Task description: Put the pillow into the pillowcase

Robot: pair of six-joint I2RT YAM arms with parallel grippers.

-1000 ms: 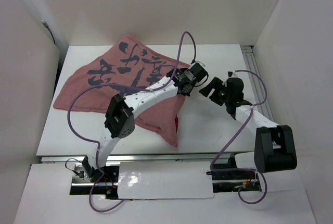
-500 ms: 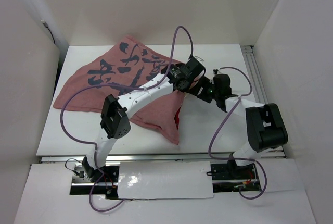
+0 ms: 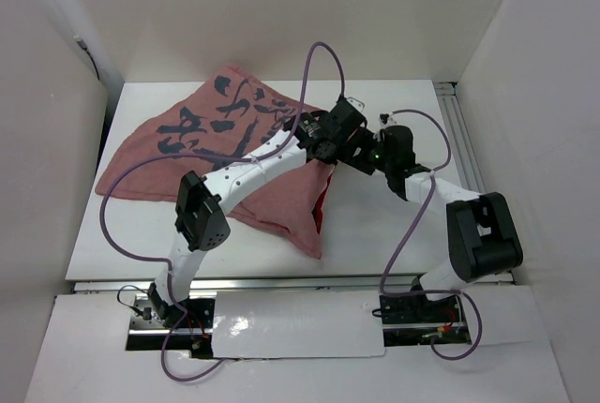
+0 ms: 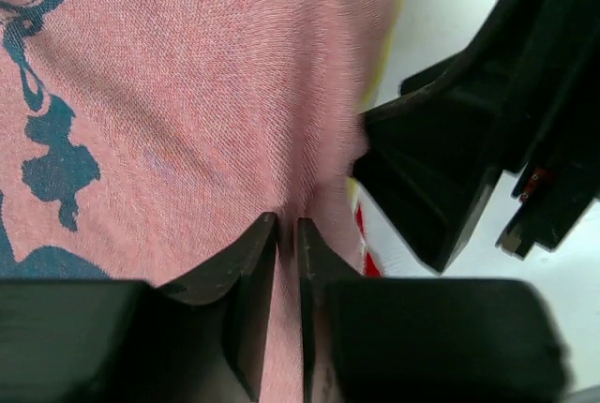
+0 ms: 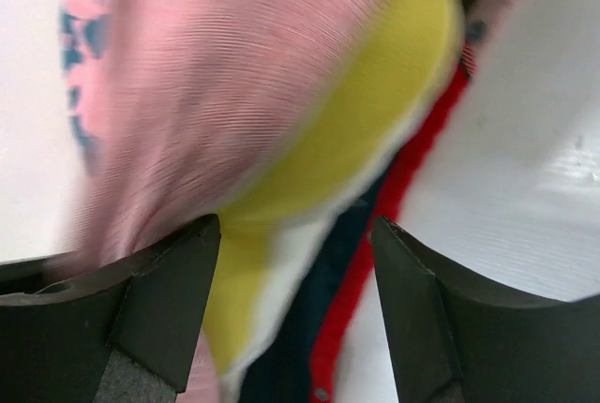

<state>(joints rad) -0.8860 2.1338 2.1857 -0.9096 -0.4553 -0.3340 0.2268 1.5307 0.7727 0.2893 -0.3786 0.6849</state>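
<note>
The pillowcase (image 3: 202, 155) lies spread on the table, faded pinkish-red side up with dark markings. My left gripper (image 3: 330, 141) is shut on a pinch of its cloth (image 4: 286, 199) at the right-hand opening edge. My right gripper (image 3: 361, 155) is open and sits right at that opening, its fingers (image 5: 164, 276) on either side of the pillow's yellowish edge (image 5: 375, 112), which peeks out of the pillowcase (image 5: 216, 84). The bright red inner side and dark print show below that edge. The rest of the pillow is hidden inside the case.
White walls enclose the table (image 3: 394, 225) on the left, back and right. A metal rail (image 3: 459, 126) runs along the table's right edge. Purple cables loop over both arms.
My right gripper has moved left from open table to the pillowcase opening, beside my left gripper. My left gripper has lifted and shifted slightly back with the cloth.
</note>
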